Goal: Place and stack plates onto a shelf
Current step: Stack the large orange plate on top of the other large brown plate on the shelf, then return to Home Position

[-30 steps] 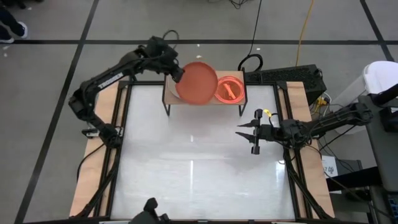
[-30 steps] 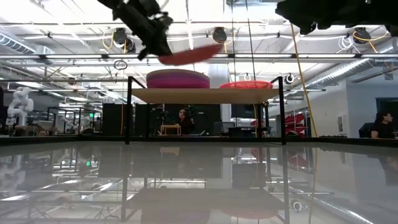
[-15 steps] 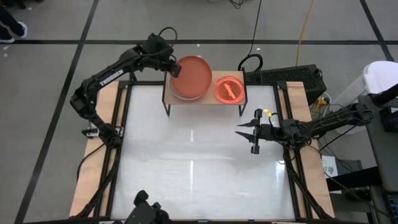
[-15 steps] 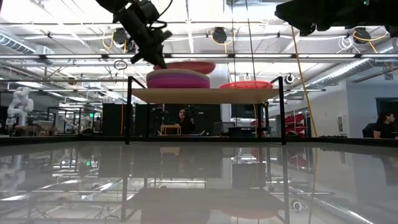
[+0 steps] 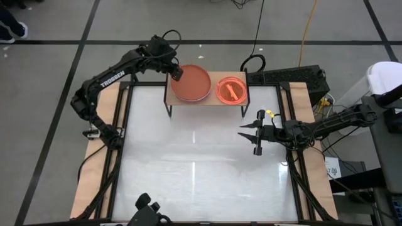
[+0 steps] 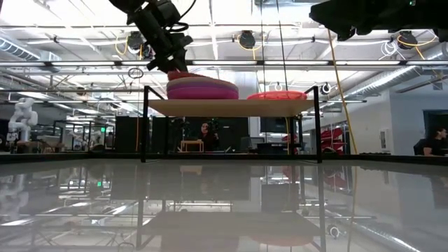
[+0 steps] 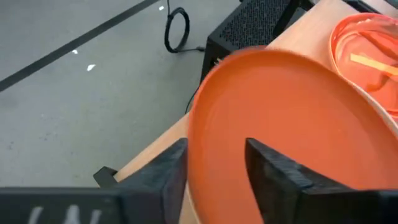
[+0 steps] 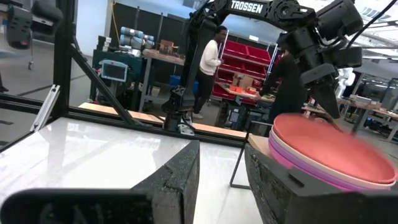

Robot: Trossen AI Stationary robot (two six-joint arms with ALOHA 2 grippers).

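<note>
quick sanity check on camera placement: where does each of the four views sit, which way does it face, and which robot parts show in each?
High: overhead, straight down; both arms, the shelf, left tool on the red plate, right tool over the table.
Low: table height, facing the shelf edge-on; left arm comes in from above.
Left wrist: looks past its own fingers letting go of the red plate.
Right wrist: level across the table; own fingers apart, left arm beyond.
Shared: the low and right wrist views both show the red plate topping the plate stack.
</note>
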